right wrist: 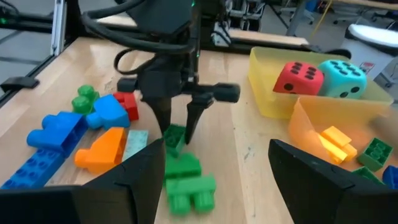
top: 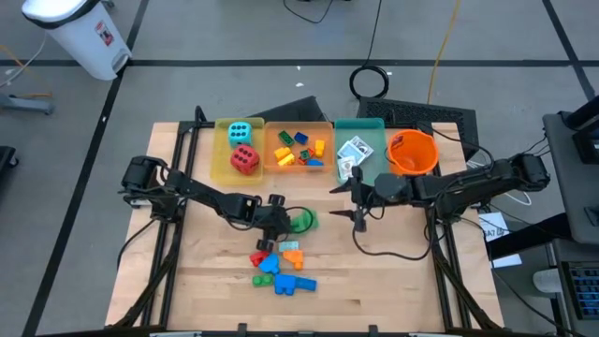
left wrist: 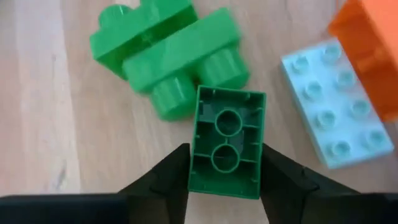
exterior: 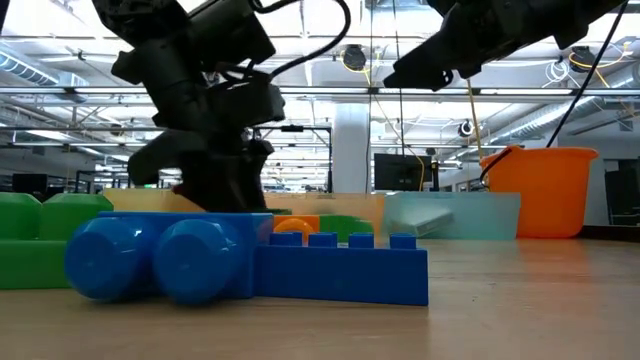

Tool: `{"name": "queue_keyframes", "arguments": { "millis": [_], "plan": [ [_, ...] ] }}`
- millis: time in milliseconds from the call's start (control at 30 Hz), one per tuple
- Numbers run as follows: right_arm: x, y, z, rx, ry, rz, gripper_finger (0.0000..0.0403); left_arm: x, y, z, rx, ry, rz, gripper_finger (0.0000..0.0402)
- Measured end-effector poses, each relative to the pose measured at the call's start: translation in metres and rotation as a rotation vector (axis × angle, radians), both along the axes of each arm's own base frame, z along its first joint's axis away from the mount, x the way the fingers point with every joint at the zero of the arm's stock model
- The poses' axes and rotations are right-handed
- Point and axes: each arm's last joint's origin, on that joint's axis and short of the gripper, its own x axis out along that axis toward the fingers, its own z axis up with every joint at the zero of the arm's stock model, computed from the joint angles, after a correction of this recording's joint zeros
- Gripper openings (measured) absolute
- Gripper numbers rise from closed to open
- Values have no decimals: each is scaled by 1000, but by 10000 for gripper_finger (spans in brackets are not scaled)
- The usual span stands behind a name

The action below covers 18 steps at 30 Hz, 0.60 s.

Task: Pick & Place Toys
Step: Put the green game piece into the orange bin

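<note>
A small dark-green brick (left wrist: 227, 143) shows its hollow underside between the fingers of my left gripper (left wrist: 227, 190), which is shut on it near the table's middle (top: 284, 221). Just beyond it lie two bigger light-green bricks (left wrist: 168, 50). Pale-blue (left wrist: 336, 106), orange, blue and red bricks (top: 281, 267) lie loose toward the near edge. The red die (top: 245, 159) and cyan die (top: 240, 132) sit in the yellow tray (top: 222, 168). My right gripper (top: 359, 208) hovers open to the right, above the table. My left gripper pinches the small green brick by its two long sides (left wrist: 198, 168), near the end closest to the wrist. The fingers (left wrist: 168, 183) slant down from the table's left and lie along the brick. The brick is held a little above the table.
An orange tray (top: 323, 167) with bricks, a teal tray (top: 374, 164) with card packs (top: 354, 150) and an orange bucket (top: 412, 153) line the far side. Bare wood lies at the near right of the table.
</note>
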Motion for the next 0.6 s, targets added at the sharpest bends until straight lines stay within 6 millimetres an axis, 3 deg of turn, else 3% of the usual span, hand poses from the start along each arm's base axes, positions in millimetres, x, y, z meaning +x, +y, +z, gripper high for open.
{"name": "queue_keyframes", "arguments": {
  "millis": [133,300,600],
  "plan": [
    [1,-3,3,4,-32,-14,253,2,4,1,47,-23,-11,151],
    [4,-4,0,4,-23,-17,253,6,18,3,124,-58,75,174],
    [36,-2,-41,-82,42,11,253,11,28,20,104,-176,143,148]
  ]
}}
